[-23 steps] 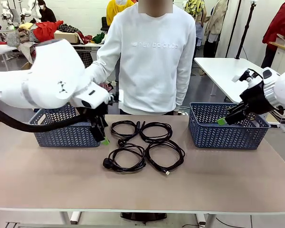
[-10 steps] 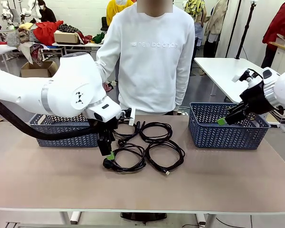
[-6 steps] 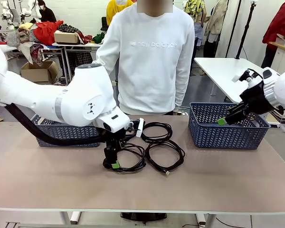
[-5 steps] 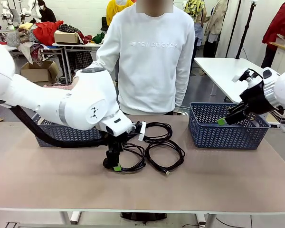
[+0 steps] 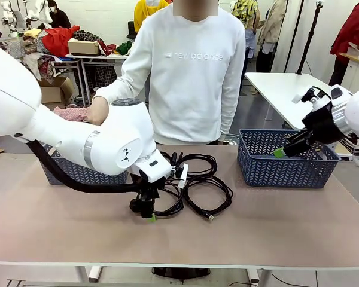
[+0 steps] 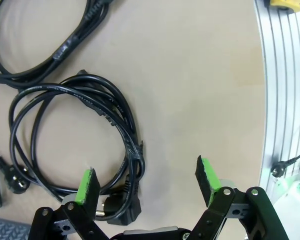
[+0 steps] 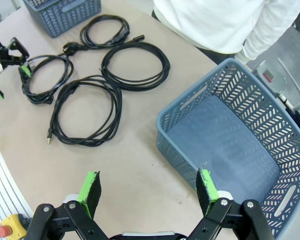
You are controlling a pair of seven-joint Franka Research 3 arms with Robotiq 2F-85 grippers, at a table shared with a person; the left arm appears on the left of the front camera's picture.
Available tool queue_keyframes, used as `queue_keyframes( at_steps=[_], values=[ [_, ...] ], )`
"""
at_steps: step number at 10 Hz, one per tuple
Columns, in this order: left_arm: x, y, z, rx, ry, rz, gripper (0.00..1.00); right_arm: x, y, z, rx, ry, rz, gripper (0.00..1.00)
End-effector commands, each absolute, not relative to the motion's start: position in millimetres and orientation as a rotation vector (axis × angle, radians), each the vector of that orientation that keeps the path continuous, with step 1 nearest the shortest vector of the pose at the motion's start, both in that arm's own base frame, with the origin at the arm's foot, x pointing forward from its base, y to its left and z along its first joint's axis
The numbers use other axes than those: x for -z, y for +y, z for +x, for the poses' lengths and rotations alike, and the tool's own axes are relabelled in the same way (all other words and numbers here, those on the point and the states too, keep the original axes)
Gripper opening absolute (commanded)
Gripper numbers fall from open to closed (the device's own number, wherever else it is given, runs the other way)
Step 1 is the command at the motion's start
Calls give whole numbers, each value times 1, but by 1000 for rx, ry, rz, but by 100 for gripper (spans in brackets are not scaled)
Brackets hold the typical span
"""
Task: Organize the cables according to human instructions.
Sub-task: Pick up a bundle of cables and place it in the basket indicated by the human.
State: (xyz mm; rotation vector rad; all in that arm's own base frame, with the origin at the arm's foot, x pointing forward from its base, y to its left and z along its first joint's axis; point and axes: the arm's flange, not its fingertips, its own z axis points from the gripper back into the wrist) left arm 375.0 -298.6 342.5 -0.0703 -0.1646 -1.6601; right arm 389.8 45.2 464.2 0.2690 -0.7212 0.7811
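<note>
**Left gripper (image 6: 147,183) held with jaws spread over the near-left cable (image 6: 135,150); right gripper (image 7: 149,186) held spread by the rim of the right basket (image 7: 230,150).**

The cables (image 7: 103,65) are laid as four coils in a two-by-two cluster at the middle of the table (image 5: 287,233). At 7 o'clock of the cluster, the plug end (image 6: 121,207) of the near-left cable is seen between the left gripper's green pads (image 6: 88,184); whether it is touched cannot be told. The near-right cable (image 5: 229,192) is placed at 5 o'clock, the far-right cable (image 5: 197,156) at 1 o'clock and the far-left cable (image 7: 105,46) at 11 o'clock. Nothing is pinched by either gripper. A left basket (image 5: 78,173) is set at 9 o'clock of the cluster and the right basket at 3 o'clock. A person (image 5: 191,78) is seen at 12 o'clock, behind the table.
</note>
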Motion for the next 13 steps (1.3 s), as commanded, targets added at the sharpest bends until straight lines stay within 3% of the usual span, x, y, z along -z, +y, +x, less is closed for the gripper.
queue_keyframes(
  at_steps=[1,8,13],
  values=[
    [-336,-302,382,1665,-167,-45,100,-463,44,391,-778,-726,278,100],
    [-322,-309,386,1680,-123,-38,100,-463,44,391,-778,-726,278,100],
    [-319,-310,388,1684,-122,-42,55,-463,44,391,-778,-726,278,100]
  ],
)
